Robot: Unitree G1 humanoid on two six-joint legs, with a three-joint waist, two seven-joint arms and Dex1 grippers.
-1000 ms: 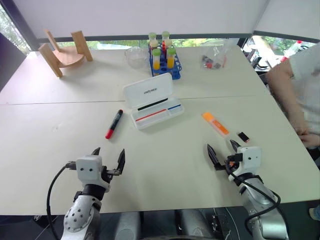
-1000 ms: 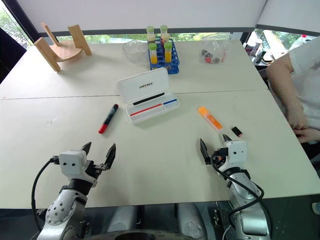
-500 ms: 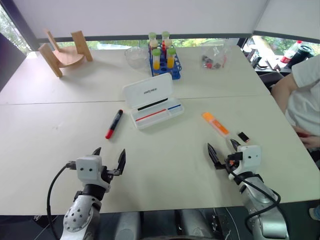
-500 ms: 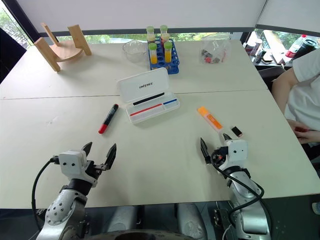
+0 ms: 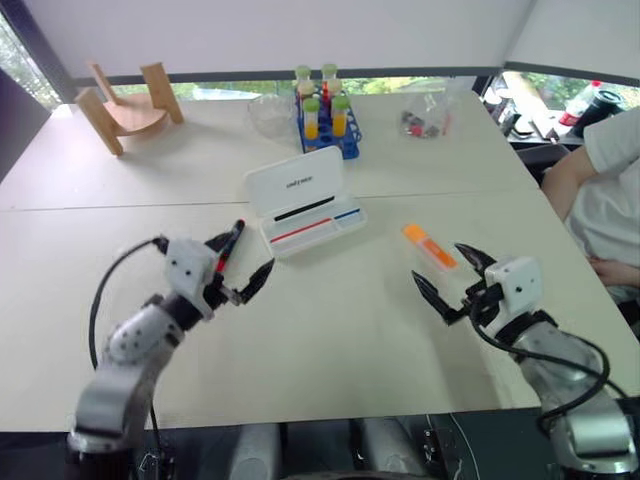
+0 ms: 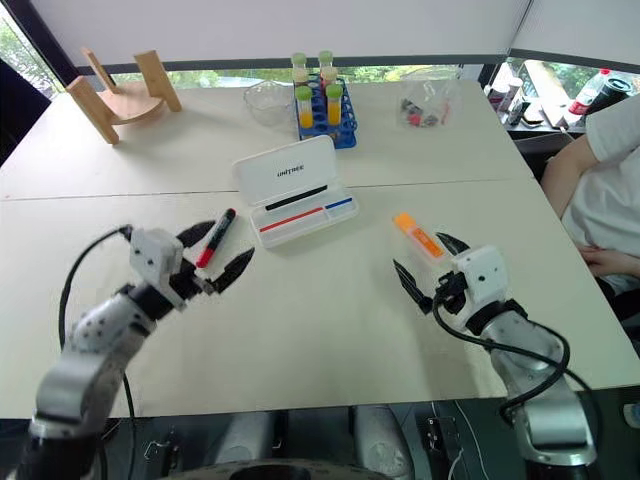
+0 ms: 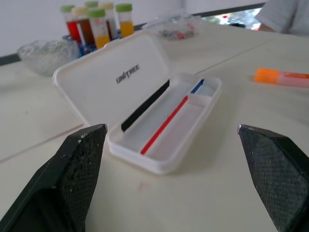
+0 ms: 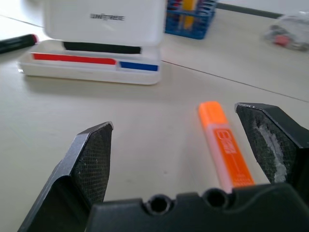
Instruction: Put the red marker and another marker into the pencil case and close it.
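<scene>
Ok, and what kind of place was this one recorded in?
Probably a lab or office test space by a window: a white table set with mixed props, such as a blue rack of capped tubes, an open pencil case and a wooden stand, while a person sits alongside.

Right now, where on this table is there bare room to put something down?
Bare: the near table between left gripper and right gripper, and left behind the red marker. Crowded: far edge, around the tube rack, bowl and bag.
</scene>
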